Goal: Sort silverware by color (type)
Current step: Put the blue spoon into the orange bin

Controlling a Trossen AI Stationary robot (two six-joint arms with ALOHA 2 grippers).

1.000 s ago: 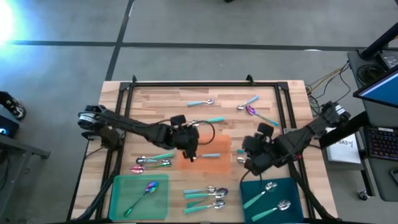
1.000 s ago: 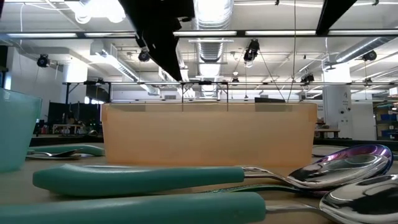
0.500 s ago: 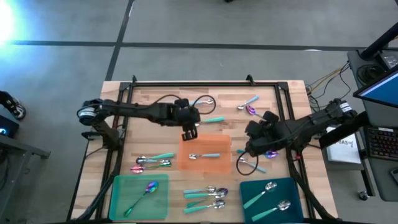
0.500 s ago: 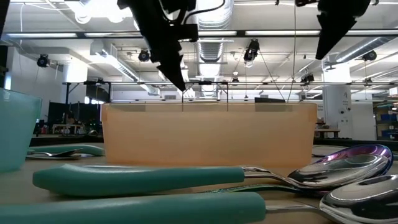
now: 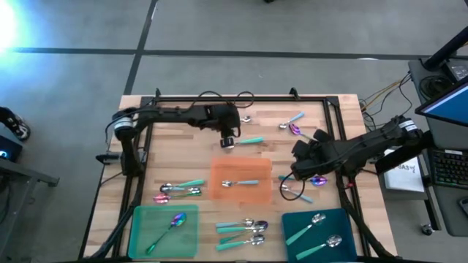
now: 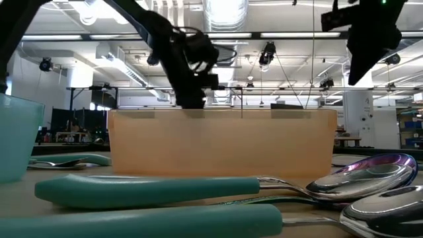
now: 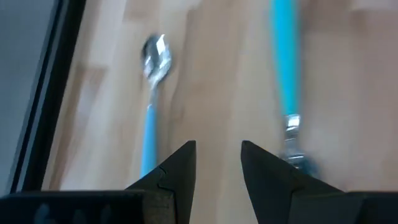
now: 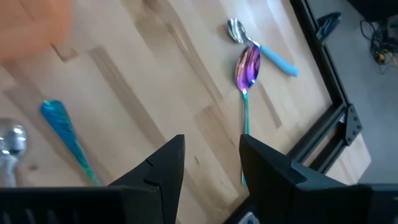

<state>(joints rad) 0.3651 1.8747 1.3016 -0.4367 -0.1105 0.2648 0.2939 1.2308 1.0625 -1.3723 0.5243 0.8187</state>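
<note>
At the table's near left the green tray (image 5: pixel 164 232) holds one spoon with an iridescent bowl, and just beyond it a small cluster of teal-handled spoons (image 5: pixel 180 189) lies on the bare wood. Farther in, the left gripper (image 5: pixel 229 140) hangs over the far middle of the table, fingers spread with nothing between them; its wrist view shows a light-blue spoon (image 7: pixel 153 93) to one side of the gap and a teal-handled spoon (image 7: pixel 288 81) to the other. The orange tray (image 5: pixel 241 181) in the centre holds a single spoon, and four more lie grouped in front of it. The right gripper (image 5: pixel 300 168) hovers right of that tray, fingers likewise apart and empty, with a purple-bowled spoon (image 8: pixel 247 68) and a blue-handled spoon (image 8: pixel 261 45) beyond it near the rail. The teal tray (image 5: pixel 316 232) at near right holds two. These spoons look light, stiff and flat-lying; the polished bowls are probably slippery, so the slim handle near its middle seems the safer place to pinch
</note>
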